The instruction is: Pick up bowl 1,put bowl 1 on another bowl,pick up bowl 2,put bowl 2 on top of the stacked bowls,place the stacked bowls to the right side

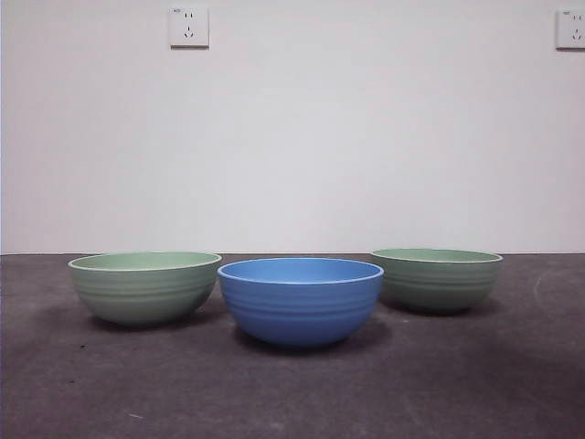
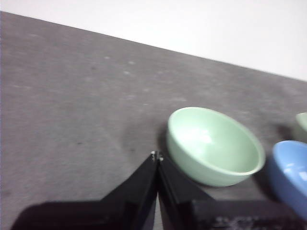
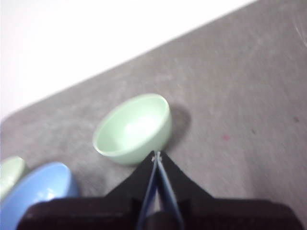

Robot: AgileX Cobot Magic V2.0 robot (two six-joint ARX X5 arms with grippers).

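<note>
Grey tabletop [image 1: 512, 384] carries another bowl [image 1: 301, 300], blue, ribbed, pale-rimmed, mid-tabletop between two green bowls [image 1: 144, 287] [image 1: 437, 279]. Left claw [image 2: 157, 156] and right claw [image 3: 156, 156] are closed, empty; blue bowl cropped in wrist views.

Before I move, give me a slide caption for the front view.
Blue bowl stands between two green bowls, left and right, all apart on the dark table; nothing stacked yet.

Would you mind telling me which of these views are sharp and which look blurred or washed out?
Front view: sharp, evenly lit, soft shadows under the blue bowl. Left wrist view: slightly soft, glare inside the green bowl. Right wrist view: blurriest, with the other green bowl washed out and the wall overexposed.
</note>
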